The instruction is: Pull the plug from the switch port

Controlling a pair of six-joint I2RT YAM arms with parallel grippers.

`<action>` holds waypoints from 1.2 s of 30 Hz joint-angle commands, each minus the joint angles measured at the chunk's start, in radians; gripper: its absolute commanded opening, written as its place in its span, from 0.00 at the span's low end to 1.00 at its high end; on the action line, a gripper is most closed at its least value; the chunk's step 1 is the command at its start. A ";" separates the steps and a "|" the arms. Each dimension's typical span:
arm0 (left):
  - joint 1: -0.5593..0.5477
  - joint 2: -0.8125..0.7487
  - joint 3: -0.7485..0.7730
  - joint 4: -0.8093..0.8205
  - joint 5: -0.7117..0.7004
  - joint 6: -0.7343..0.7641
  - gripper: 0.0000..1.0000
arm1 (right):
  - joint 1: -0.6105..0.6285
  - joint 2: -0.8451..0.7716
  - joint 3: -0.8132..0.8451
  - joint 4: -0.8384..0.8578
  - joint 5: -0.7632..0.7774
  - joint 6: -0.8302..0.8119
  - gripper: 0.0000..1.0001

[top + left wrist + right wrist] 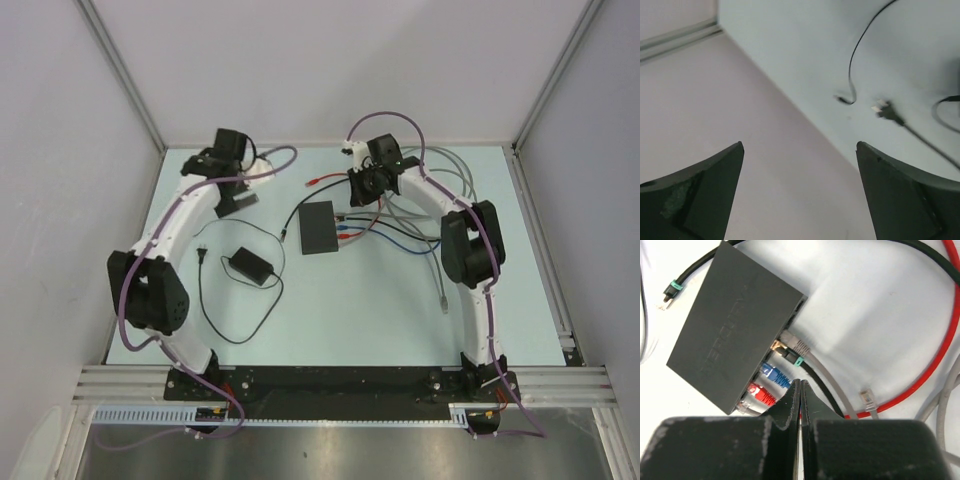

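On the pale table [330,310], your right gripper [800,386], pressed together and empty, hovers beside the flat matte-black switch [735,325]; spread it, then grasp a plug [774,375].

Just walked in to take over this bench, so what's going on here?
A black switch lies in the middle of the table. A row of plugs, gray, black, blue and red among them, sits in its ports. The right gripper is shut with nothing between its fingers, poised just beside those plugs. The left gripper is open and holds nothing, off near the left wall, away from the switch.
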 commanded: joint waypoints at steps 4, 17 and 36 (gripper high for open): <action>-0.151 0.050 0.017 0.106 0.379 -0.490 1.00 | -0.055 0.099 0.128 0.008 -0.114 -0.012 0.12; -0.147 0.420 0.234 0.061 0.758 -0.853 0.85 | -0.121 0.178 0.141 -0.062 -0.392 -0.087 0.55; -0.148 0.624 0.292 0.066 0.784 -0.818 0.77 | -0.060 0.204 0.023 -0.061 -0.331 -0.116 0.13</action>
